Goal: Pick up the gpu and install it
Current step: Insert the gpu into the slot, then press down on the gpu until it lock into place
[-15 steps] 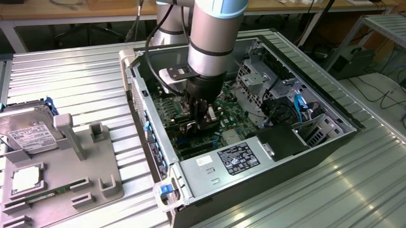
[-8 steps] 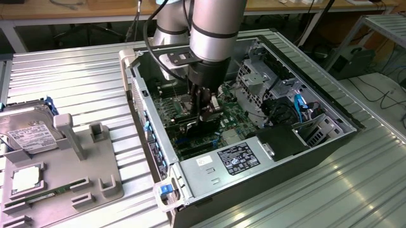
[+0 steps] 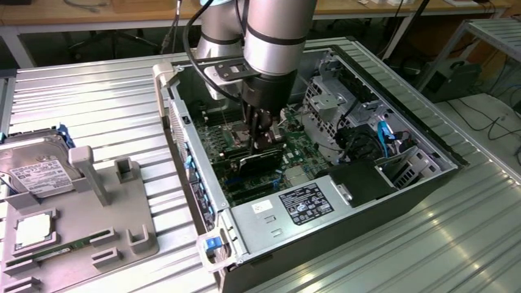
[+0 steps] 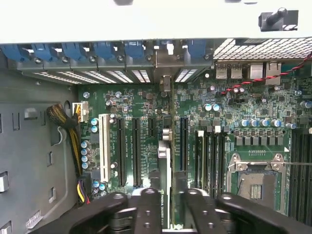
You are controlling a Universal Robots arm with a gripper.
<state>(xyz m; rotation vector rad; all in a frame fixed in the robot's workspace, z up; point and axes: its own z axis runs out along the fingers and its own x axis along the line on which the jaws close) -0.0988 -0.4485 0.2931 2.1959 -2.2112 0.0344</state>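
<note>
The gpu (image 4: 165, 165) stands on edge between the gripper's (image 4: 165, 204) fingers, which are still open around its top edge. It stands inside the open computer case (image 3: 423, 177), in one of the motherboard's (image 4: 219, 141) expansion slots.

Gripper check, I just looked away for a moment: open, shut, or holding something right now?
Gripper: partly open, closing on the gpu but not holding it yet; the gpu stands edge-on in a motherboard slot inside the case.
</note>
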